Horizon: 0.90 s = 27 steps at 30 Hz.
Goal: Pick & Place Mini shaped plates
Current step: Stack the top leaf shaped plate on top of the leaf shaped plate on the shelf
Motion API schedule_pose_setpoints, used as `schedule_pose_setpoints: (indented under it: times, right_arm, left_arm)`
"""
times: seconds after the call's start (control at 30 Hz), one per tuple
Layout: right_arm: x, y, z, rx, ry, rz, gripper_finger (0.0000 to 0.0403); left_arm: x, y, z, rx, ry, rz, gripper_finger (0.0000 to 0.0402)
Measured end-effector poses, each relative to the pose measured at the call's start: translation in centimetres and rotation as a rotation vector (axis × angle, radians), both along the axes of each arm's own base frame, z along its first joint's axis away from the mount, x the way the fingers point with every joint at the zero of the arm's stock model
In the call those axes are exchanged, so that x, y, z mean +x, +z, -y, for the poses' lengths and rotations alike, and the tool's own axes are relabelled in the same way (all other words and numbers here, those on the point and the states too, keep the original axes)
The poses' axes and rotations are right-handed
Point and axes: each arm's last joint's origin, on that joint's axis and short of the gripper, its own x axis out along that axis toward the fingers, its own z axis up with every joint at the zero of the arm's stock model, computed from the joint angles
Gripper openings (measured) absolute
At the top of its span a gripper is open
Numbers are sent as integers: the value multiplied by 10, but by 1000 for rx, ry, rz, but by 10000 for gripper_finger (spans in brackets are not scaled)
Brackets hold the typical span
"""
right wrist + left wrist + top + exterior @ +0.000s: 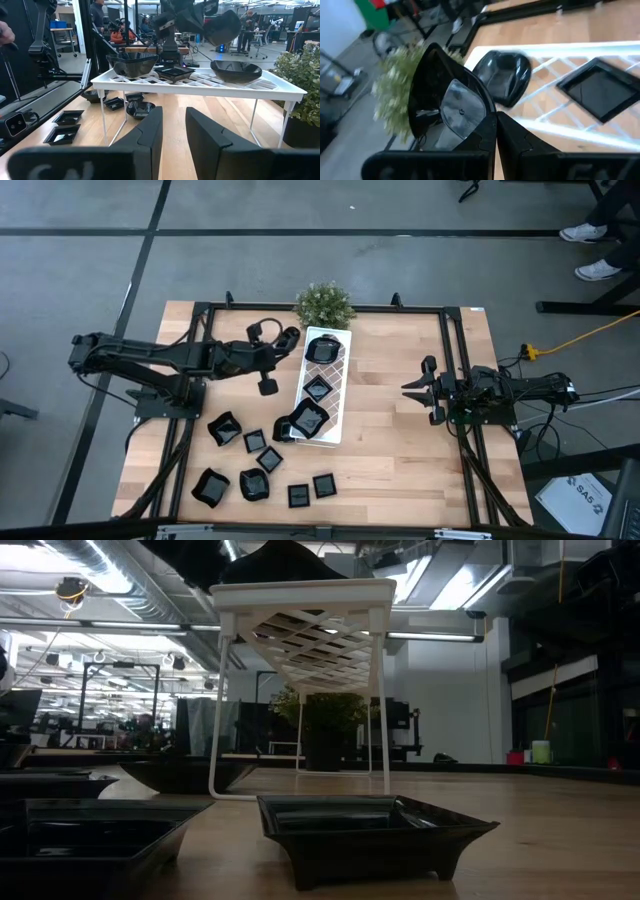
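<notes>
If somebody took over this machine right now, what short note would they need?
Left tool: shut on a black plate, held by the far end of the white tray, beside the potted plant.
Right tool: open, empty, waiting right of the tray.
Done: three plates on the tray, e.g. the wavy one.
Left: place the held plate, then move eight plates on the table, e.g..

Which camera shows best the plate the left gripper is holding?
Left wrist view: the left gripper pinches the held plate up close. The high view shows it small, the right wrist view distant, the low view not identifiably.
</notes>
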Motion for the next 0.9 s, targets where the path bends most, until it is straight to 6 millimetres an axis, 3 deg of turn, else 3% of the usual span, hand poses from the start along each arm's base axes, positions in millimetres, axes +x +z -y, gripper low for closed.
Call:
schedule_pose_setpoints:
  times: [0.53,0.9]
  right_arm:
    - [0,0,0,0,0,0,85]
    - [0,0,0,0,0,1,85]
  left_arm:
    - [58,5,1,150,-118,-103,3]
    - [76,0,2,169,-177,-69,3]
